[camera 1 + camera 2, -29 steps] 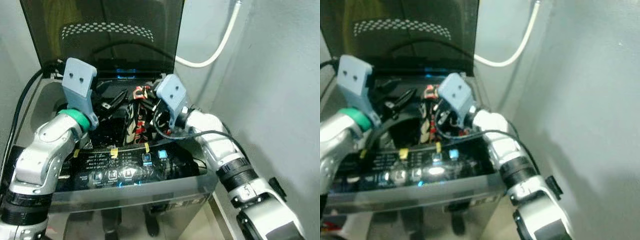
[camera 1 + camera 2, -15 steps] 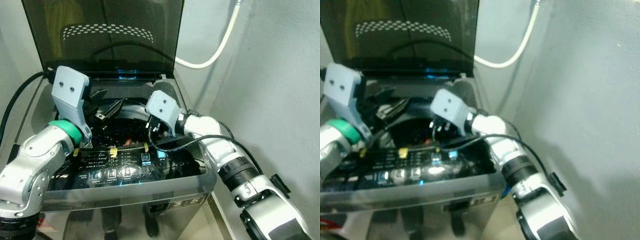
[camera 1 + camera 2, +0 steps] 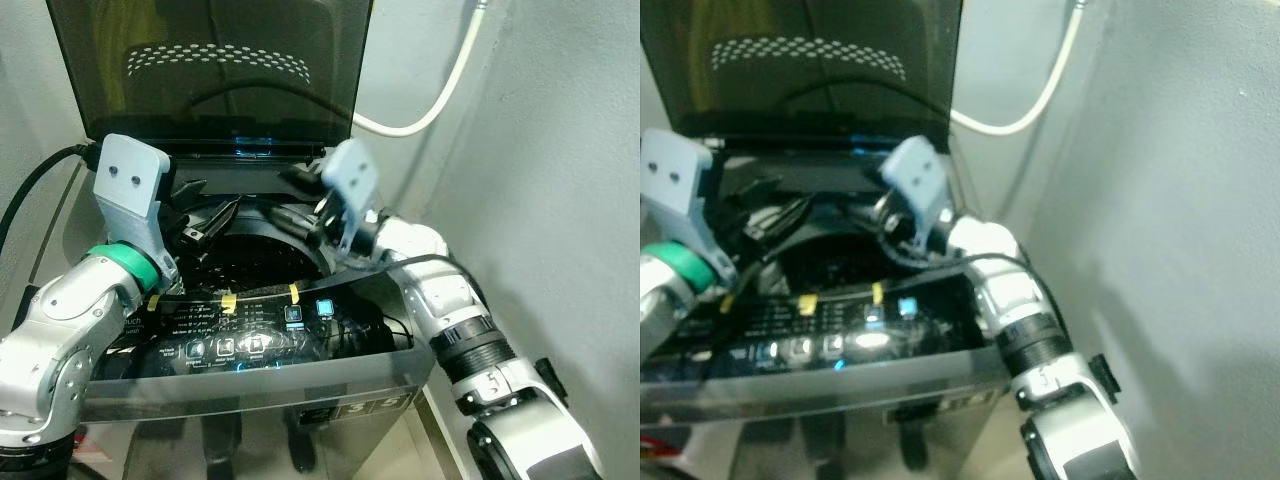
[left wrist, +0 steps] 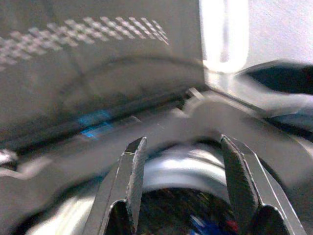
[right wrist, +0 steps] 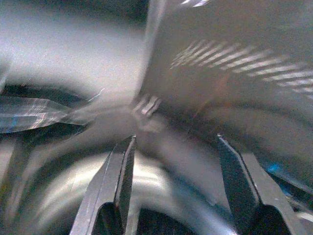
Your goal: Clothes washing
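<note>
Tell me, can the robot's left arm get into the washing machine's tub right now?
Probably yes. The lid stands up open, the left gripper hovers open right above the tub, and nothing blocks the way down.

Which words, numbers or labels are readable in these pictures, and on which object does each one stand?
"3 5": perhaps, on a small label low on the washing machine's front; too blurred to be sure.
Control panel: white print and lit icons, too small to read.
Yellow tape pieces: no writing visible.
</note>
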Robot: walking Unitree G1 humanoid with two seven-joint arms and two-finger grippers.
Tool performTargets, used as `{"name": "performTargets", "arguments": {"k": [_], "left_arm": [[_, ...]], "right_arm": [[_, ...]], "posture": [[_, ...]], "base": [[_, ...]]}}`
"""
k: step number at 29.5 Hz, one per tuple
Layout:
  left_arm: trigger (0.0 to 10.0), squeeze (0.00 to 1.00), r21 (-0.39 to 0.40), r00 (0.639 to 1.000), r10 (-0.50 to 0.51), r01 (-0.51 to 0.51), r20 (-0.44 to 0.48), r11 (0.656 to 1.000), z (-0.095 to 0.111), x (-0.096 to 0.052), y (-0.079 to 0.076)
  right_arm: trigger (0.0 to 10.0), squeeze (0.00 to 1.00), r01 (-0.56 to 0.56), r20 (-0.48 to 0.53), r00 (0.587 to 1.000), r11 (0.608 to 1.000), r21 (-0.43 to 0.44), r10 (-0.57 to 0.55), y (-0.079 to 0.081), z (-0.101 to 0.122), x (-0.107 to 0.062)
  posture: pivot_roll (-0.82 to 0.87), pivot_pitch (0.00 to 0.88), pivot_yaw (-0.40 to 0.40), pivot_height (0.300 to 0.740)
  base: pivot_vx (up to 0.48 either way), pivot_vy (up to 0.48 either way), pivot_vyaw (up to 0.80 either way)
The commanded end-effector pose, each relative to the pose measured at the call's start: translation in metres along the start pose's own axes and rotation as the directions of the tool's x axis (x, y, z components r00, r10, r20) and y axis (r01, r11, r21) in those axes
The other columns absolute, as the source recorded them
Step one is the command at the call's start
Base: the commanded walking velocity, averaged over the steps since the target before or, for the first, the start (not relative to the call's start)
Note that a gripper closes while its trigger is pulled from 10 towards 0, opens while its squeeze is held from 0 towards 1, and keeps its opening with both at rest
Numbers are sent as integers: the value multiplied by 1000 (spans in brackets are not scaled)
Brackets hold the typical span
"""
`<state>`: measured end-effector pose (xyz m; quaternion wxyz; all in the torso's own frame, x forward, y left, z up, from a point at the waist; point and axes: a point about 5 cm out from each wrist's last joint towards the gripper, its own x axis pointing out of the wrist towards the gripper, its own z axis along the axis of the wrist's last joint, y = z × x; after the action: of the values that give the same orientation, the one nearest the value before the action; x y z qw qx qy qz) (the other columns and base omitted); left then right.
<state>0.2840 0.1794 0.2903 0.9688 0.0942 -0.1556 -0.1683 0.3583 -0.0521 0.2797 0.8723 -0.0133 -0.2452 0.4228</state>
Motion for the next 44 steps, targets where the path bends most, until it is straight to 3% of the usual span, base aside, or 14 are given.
{"name": "performTargets", "arguments": {"k": [1,5,17,20,28,31,34,36,39,44], "left_arm": [[10000,0,53,994,82,-85,67,995,-4,2,-5],[10000,0,24,987,120,-123,105,992,-4,0,-9],[10000,0,21,991,83,-85,101,996,-11,-5,-21],[10000,0,18,995,59,-61,79,998,-18,-6,-28],[10000,0,12,992,82,-84,91,996,-25,3,-33],[10000,0,0,991,98,-99,96,995,-26,4,-32],[10000,0,1,990,99,-99,96,995,-26,4,-32],[10000,0,9,991,98,-99,94,995,-26,4,-31],[10000,0,15,990,99,-101,99,995,-26,5,-30],[10000,0,19,990,100,-103,103,995,-26,6,-29]], "right_arm": [[10000,0,283,119,948,952,113,-296,-12,0,-30],[10000,0,416,183,888,907,68,-421,-4,5,-53],[10000,0,525,176,840,851,-23,-514,10,-3,-79],[10000,0,601,127,793,799,-9,-596,-1,-11,-92],[10000,0,644,101,757,763,46,-645,-10,-10,-91],[10000,0,696,64,712,715,71,-700,-17,-14,-95],[10000,0,705,62,704,706,64,-708,-19,-14,-96],[10000,0,752,34,653,653,88,-757,-29,-17,-105],[10000,0,766,27,637,637,87,-770,-33,-17,-109],[10000,0,764,32,642,643,63,-766,-33,-16,-109]], "posture": [[137,69,-30,740],[128,71,-17,740],[107,55,-2,740],[99,34,-6,740],[94,20,-13,740],[91,18,-17,740],[88,19,-15,740],[87,23,-12,740],[84,26,-8,740],[82,25,-6,740]], "base": [[0,0,0],[0,0,0],[0,0,0],[0,0,0],[0,0,0],[0,0,0],[0,0,0],[0,0,0],[0,0,0],[0,0,0]]}}
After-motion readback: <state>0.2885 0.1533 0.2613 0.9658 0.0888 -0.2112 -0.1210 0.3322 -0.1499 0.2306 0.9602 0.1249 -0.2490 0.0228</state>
